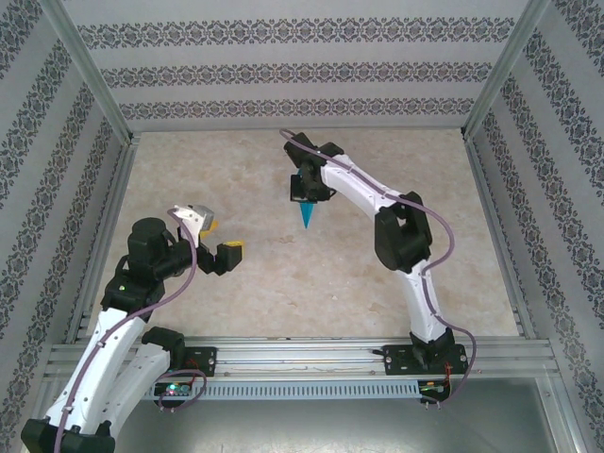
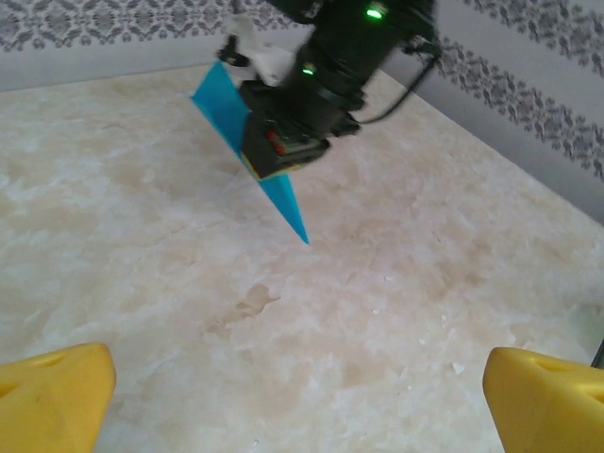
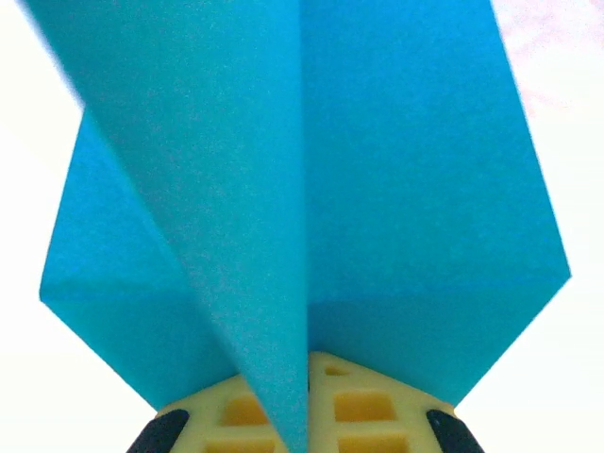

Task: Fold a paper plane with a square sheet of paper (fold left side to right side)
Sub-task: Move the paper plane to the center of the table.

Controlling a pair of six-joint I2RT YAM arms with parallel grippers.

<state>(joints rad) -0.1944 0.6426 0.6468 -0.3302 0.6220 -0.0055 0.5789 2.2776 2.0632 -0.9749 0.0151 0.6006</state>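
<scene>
Paper plane [image 1: 304, 215] looks basically finished: the blue sheet is no longer a flat square but a narrow pointed dart w/ straight creases. It's off the surface [image 1: 283, 293], held up in the air over the middle-far part, nose pointing down and toward the arm bases.

Right claw [image 1: 304, 196] is clamped on the plane, jaws shut tight on the folded keel around the middle of its length. In the right wrist view the yellow pads [image 3: 359, 408] sit at the bottom w/ the centre fold running between them, and the two wings spread out left and right above, approx even. The left wrist view gives the side-on look: plane [image 2: 283, 203] hangs tilted from the right claw [image 2: 283, 156], tip clear of the surface, nothing touching it from below.

Left claw [image 1: 222, 236] is wide apart and holds nothing, well off to the left of the plane and near its own base. Its yellow fingers [image 2: 57, 396] frame the bottom corners of that view, aimed at the plane from a distance.

Judgement: folds appear done, incl. the side-to-side one, as the shape is symmetric about the centre crease. Prob. all that's left is setting it down and letting go. Can't tell crease sharpness or whether any small fold was missed
</scene>
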